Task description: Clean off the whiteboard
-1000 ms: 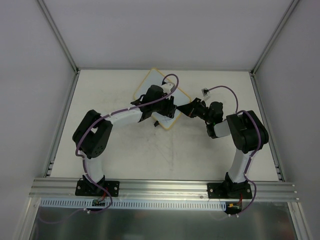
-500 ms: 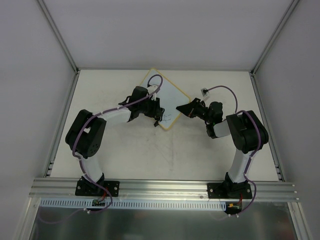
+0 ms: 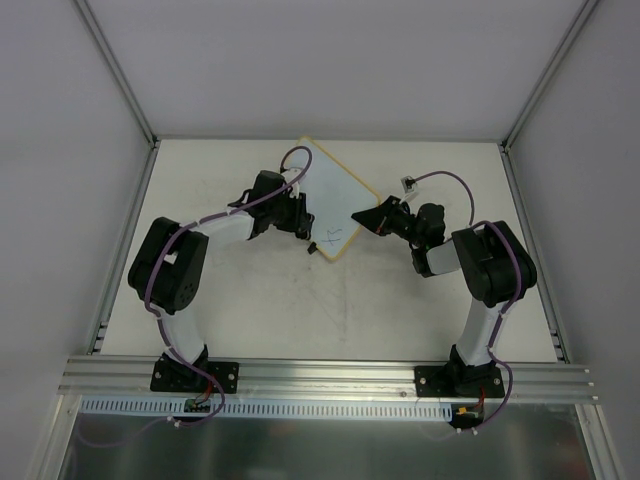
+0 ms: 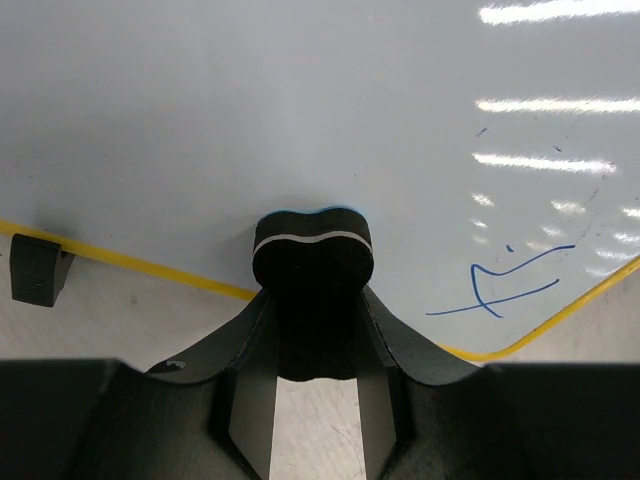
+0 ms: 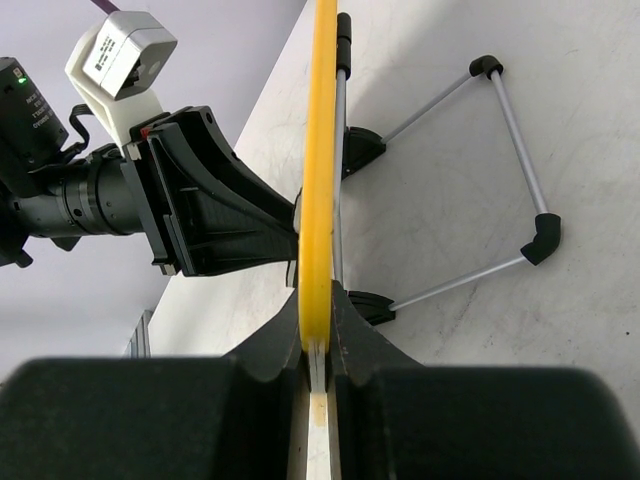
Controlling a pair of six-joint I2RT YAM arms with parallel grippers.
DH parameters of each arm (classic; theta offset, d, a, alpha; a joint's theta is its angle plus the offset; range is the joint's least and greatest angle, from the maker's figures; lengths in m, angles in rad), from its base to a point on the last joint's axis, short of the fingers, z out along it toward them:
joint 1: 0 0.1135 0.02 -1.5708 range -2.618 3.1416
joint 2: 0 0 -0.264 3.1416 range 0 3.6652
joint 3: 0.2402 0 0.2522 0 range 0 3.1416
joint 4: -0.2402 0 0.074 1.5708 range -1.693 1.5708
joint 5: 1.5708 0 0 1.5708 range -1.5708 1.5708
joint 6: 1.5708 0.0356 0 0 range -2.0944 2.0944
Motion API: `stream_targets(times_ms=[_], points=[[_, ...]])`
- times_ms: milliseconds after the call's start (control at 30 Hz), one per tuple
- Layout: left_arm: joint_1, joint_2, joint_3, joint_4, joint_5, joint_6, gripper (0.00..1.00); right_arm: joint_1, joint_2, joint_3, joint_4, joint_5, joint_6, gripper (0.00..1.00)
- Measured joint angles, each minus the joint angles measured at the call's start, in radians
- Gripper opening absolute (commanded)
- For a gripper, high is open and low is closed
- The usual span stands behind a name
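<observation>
Against the whiteboard [image 3: 335, 195], left end effector [image 4: 313, 320] clamps the eraser [image 4: 312, 255]; right end effector [image 5: 318, 312] pinches its edge.

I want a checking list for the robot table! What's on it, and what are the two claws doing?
Surface: pale table, faint grey smudges.
Job's things: whiteboard with a yellow frame, one blue scribble near its corner; black eraser against the board; wire stand behind the board.
Clutter: nothing seen.
Grippers: left gripper shut on the eraser; right gripper shut on the board's yellow edge.
Cables: purple cables run along both arms.
Surroundings: white walls; metal rail at the front.
</observation>
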Motion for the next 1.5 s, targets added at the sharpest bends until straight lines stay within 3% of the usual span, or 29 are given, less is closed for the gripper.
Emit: stream_targets(times_ms=[300, 1500], points=[[-0.085, 0.000, 0.011, 0.001, -0.086, 0.005, 0.00, -0.001, 0.000, 0.003, -0.003, 0.006, -0.002, 0.00], [-0.260, 0.010, 0.026, 0.067, -0.359, -0.015, 0.00, -0.017, 0.002, 0.022, -0.024, 0.002, -0.015, 0.00]])
